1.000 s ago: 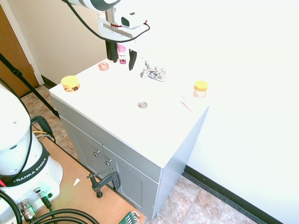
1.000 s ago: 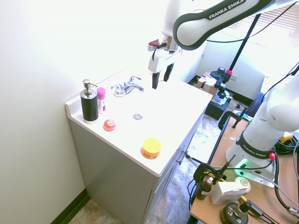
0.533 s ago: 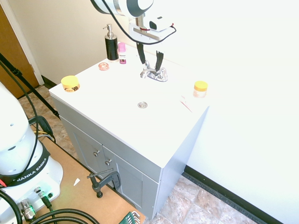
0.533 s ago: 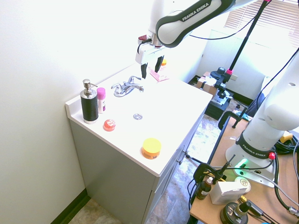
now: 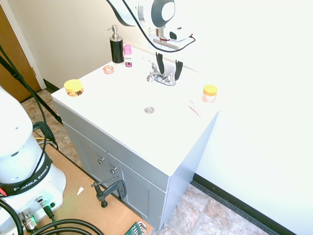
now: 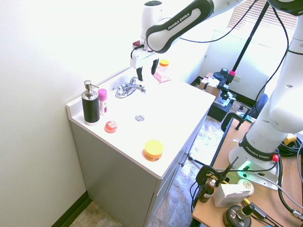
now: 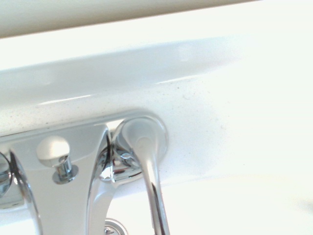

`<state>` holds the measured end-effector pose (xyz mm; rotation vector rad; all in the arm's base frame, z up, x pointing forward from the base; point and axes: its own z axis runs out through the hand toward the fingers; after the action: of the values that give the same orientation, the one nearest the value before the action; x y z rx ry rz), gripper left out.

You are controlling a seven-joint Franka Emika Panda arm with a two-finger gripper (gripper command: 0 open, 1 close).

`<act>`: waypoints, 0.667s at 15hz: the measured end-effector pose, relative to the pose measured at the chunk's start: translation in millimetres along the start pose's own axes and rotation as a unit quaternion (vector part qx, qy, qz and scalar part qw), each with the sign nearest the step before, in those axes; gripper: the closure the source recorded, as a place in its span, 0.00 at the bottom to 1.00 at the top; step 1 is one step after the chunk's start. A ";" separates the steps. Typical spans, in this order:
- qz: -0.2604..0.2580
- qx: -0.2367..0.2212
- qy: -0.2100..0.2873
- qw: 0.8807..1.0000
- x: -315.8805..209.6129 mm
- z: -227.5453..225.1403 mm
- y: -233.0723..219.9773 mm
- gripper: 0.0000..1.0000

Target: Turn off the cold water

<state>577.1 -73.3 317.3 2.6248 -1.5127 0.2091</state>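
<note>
The cold lever (image 5: 170,76) sits at the faucet's (image 5: 160,77) right end, by the worktop's (image 5: 122,117) back edge. No stream showing. The tool (image 5: 167,67) hangs right over it, fingers apart and straddling it, looks lined up to grab and turn.

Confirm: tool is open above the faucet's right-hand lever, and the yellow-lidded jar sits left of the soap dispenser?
Not quite. The first exterior view shows the yellow-lidded jar right of the faucet, far from the soap dispenser. The rest holds: the tool is open above the right-hand lever.
</note>
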 end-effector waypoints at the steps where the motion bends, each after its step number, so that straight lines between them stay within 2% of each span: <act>1: 0.003 -0.004 0.000 1.000 2.5 4.0 1.2 0.00; 10: 0.040 -0.028 0.027 0.998 23.2 17.9 8.7 0.00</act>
<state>582.2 -100.3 303.8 2.4978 -1.5822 0.2395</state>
